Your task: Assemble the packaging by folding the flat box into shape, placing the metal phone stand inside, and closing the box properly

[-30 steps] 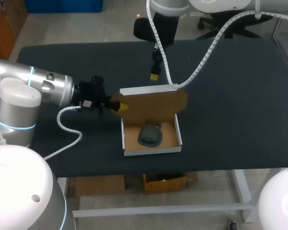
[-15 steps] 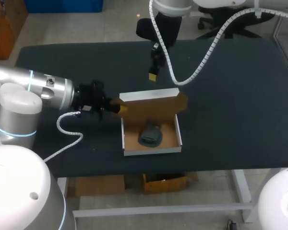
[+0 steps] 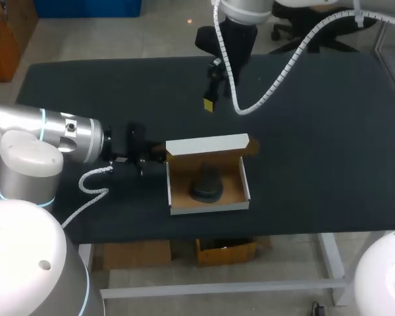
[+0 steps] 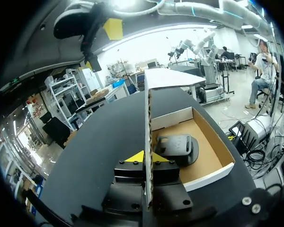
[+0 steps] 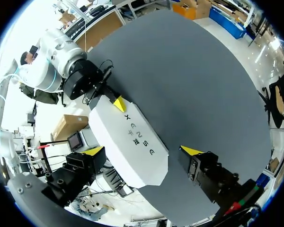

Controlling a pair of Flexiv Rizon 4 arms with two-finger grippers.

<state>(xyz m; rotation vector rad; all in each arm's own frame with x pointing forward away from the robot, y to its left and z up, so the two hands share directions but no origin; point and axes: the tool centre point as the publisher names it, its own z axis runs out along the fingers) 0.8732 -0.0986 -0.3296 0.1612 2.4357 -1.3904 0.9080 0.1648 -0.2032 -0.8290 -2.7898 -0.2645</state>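
The white cardboard box (image 3: 209, 207) lies open at the table's front middle, brown inside. The dark metal phone stand (image 3: 205, 187) rests in its tray, also seen as the stand (image 4: 177, 147) just ahead of my left gripper. The lid (image 3: 207, 143) stands raised on the tray's far side, leaning forward over it, white face up. My left gripper (image 3: 159, 150) is shut on the lid's left edge; in its wrist view the left gripper (image 4: 144, 157) pinches the thin cardboard lid (image 4: 148, 123). My right gripper (image 3: 209, 102) hangs open beyond the box, and from there the right gripper (image 5: 142, 151) looks down on the white lid (image 5: 128, 142).
The black table (image 3: 316, 131) spreads around the box. A white corrugated cable (image 3: 283, 76) trails from my right arm over the table's far side. My left arm's cable (image 3: 92, 181) loops near the front left.
The lid has swung forward over the tray, now showing its white outer face instead of its brown inside, with my left gripper still on its edge. The right gripper has stayed almost in place.
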